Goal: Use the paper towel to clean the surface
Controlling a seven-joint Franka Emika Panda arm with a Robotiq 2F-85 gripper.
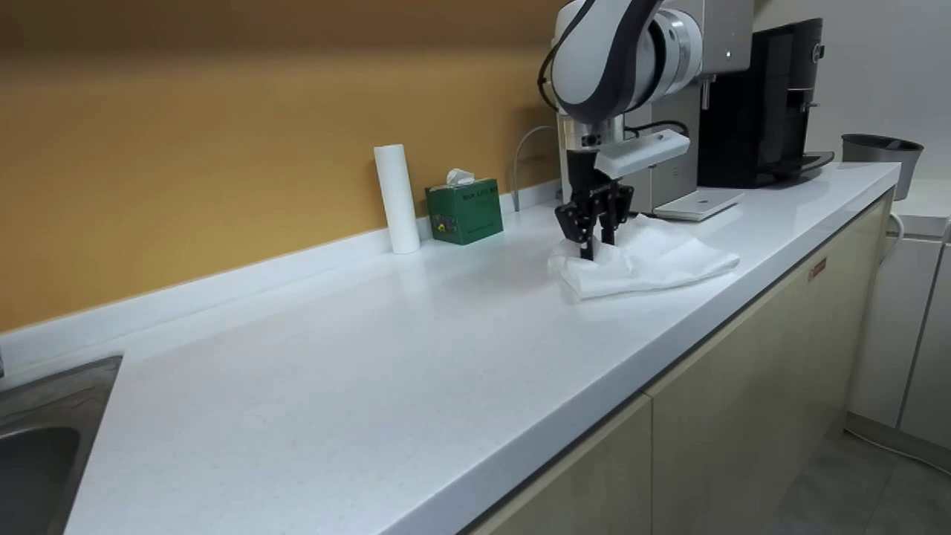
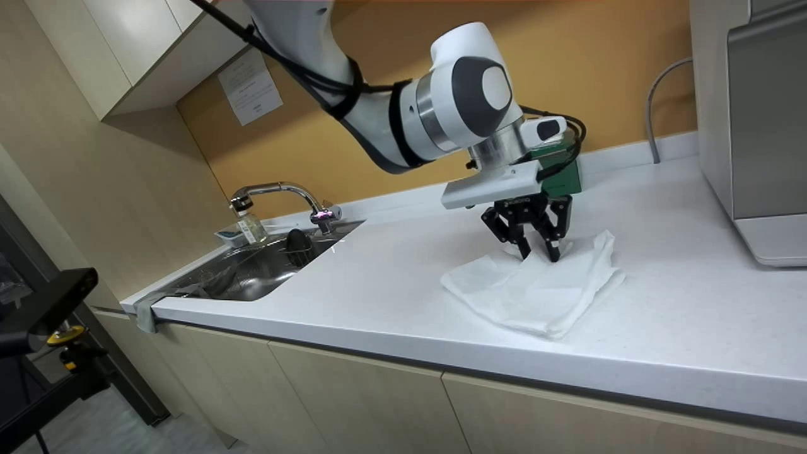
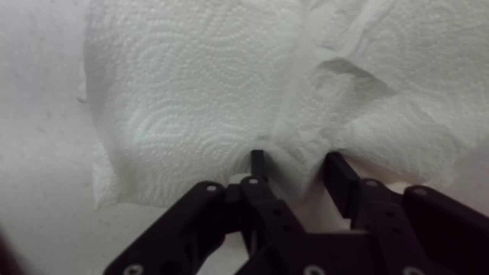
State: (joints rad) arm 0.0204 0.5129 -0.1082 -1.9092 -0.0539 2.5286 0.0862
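My gripper [image 3: 295, 156] has its fingers [image 3: 258, 164] spread, tips down among folds of the paper towel [image 2: 529, 296], a ridge standing between them; whether they reach the counter [image 1: 334, 386], I can't quite tell. Towel spreads under the gripper, just short of the front edge [image 2: 441, 350]. Bare counter runs from gripper to sink [image 1: 67, 394].

wall [image 1: 260, 163]: shadowed top | countertop [image 1: 386, 357]: faint reflections | wrist view: dim, soft

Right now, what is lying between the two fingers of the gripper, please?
A creased part of the paper towel: the wrist view shows it between the fingers of the gripper; they stand apart.
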